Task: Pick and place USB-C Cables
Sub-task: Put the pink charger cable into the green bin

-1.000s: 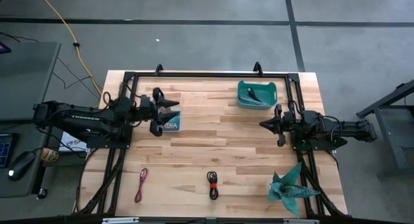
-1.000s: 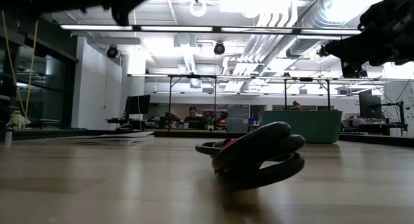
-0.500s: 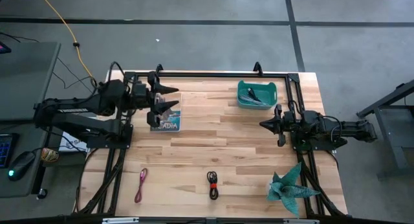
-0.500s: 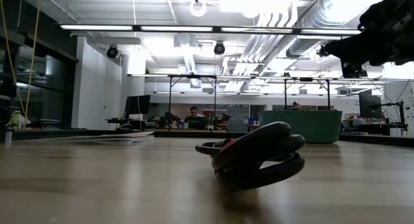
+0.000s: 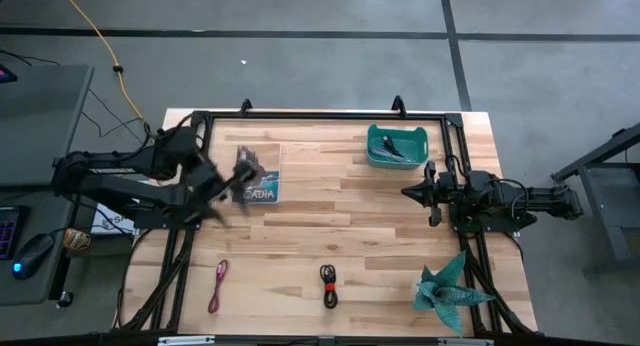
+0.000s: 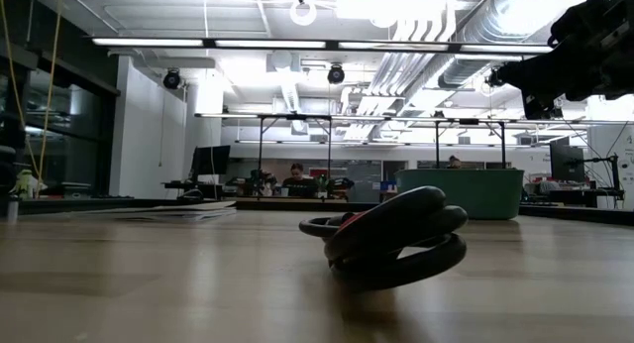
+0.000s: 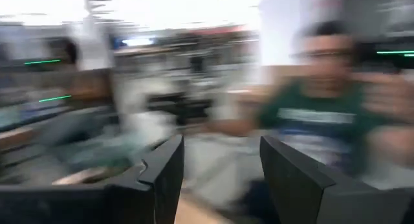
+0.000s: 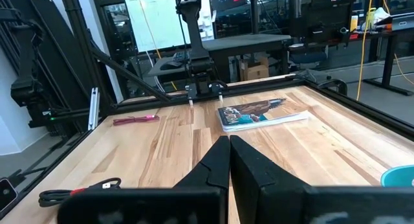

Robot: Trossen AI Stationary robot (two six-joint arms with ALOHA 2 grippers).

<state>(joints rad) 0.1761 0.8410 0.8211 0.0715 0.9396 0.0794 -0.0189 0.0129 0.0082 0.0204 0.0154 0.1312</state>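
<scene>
From my remote station, I see the left gripper (image 5: 243,171) blurred above the booklet (image 5: 262,189) at the table's (image 5: 330,206) far left; its wrist camera shows the two fingers (image 7: 165,175) standing apart with nothing between them. The right gripper (image 5: 412,192) hangs over the table's right side, near the teal bin (image 5: 397,146), its fingers (image 8: 217,162) pressed together and empty.

The magenta-pink cable (image 5: 218,285) lies on the wood near the front left edge, also seen from the right wrist camera (image 8: 136,120). The red-and-black cable (image 5: 328,284) rests coiled near the front centre, well apart from both grippers, and fills the table-level view (image 6: 391,239). Inside the teal bin I make out a dark cable (image 5: 392,143) and a pale one beside it, though I cannot tell their details. A green star-shaped paper plant (image 5: 447,286) sits at the front right corner.
</scene>
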